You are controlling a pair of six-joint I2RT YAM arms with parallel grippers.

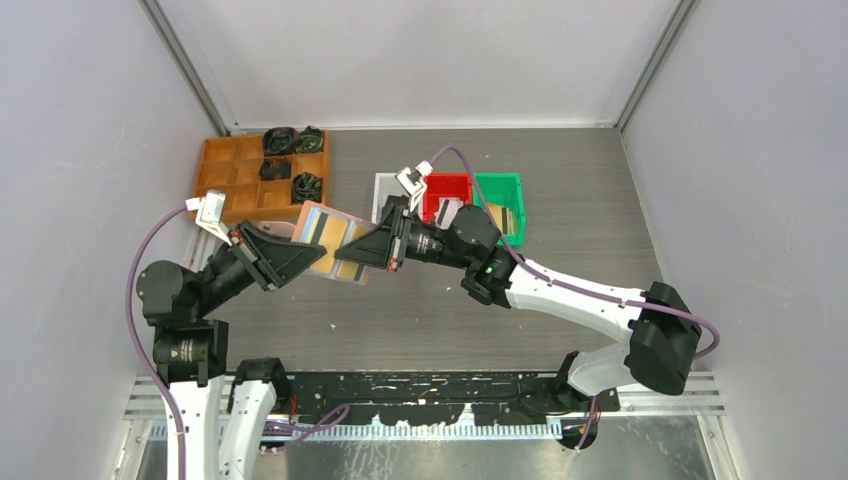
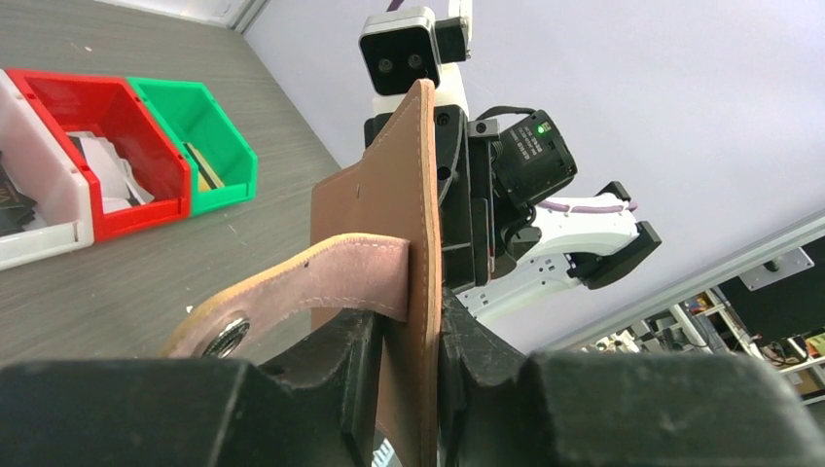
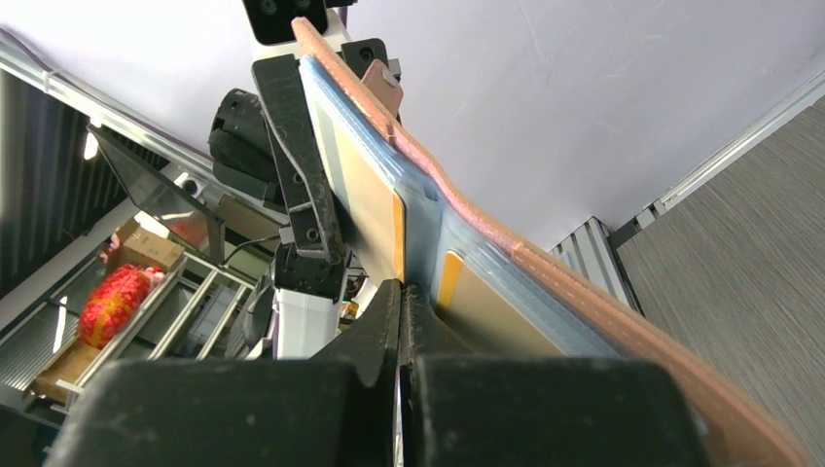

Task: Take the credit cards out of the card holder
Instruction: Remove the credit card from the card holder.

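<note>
A brown leather card holder hangs open above the table between both arms. My left gripper is shut on its leather edge; a strap with a metal snap curls out beside the left finger. Inside, clear blue sleeves hold gold and orange credit cards. My right gripper comes in from the opposite side. In the right wrist view its fingers are pressed together at the holder's middle, with a thin pale edge, seemingly a card's, between them. How far that card sits in its sleeve is hidden.
White, red and green bins stand in a row behind the right gripper, with items inside. A wooden compartment tray holding several black objects lies at the back left. Grey walls close in on both sides.
</note>
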